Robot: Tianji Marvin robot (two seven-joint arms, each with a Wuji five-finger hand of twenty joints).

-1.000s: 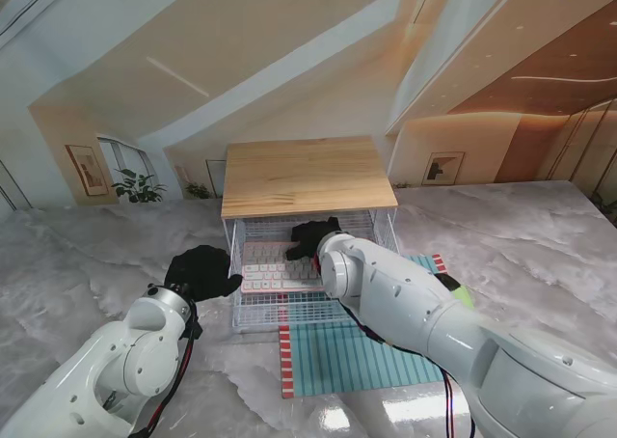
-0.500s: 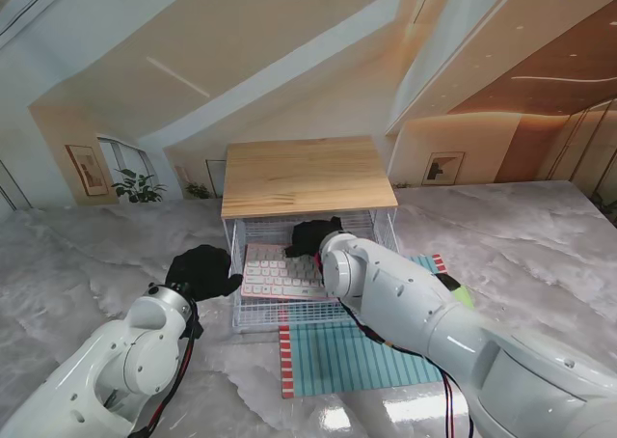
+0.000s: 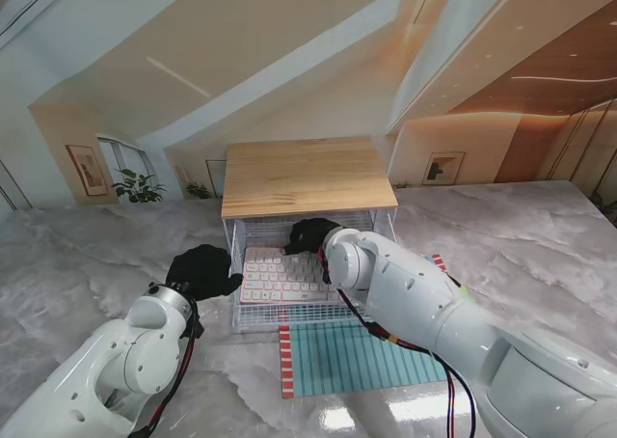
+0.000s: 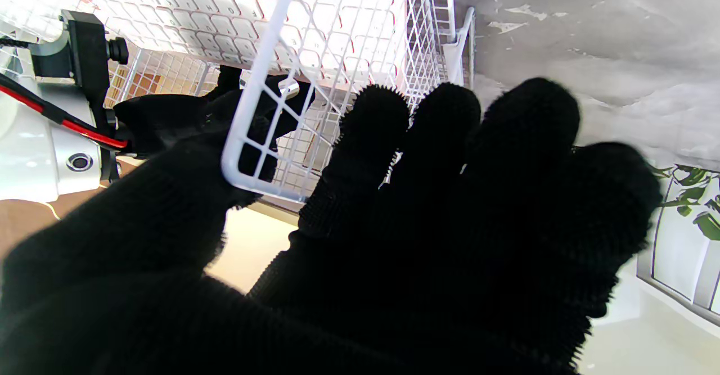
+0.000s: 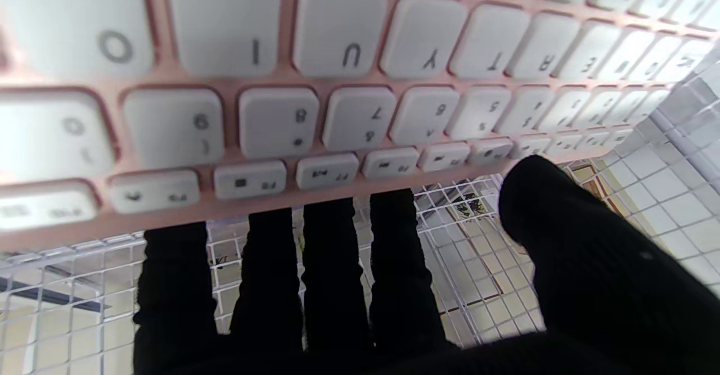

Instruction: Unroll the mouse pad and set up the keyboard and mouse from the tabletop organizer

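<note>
The keyboard has a pink frame and white keys. It lies inside the white wire organizer, in the pulled-out drawer in front of the wooden top, with its near part reaching the organizer's open front.

The right hand reaches into the organizer over the keyboard's far right edge. Its four fingers pass behind that far edge and the thumb sits beside the function-key row, but the fingers are not yet closed around the keyboard.

The left hand is just beside the organizer's left wall, its thumb hooked around the wire frame, gripping it.

The teal striped mouse pad lies flat on the marble table, directly in front of the organizer.
</note>
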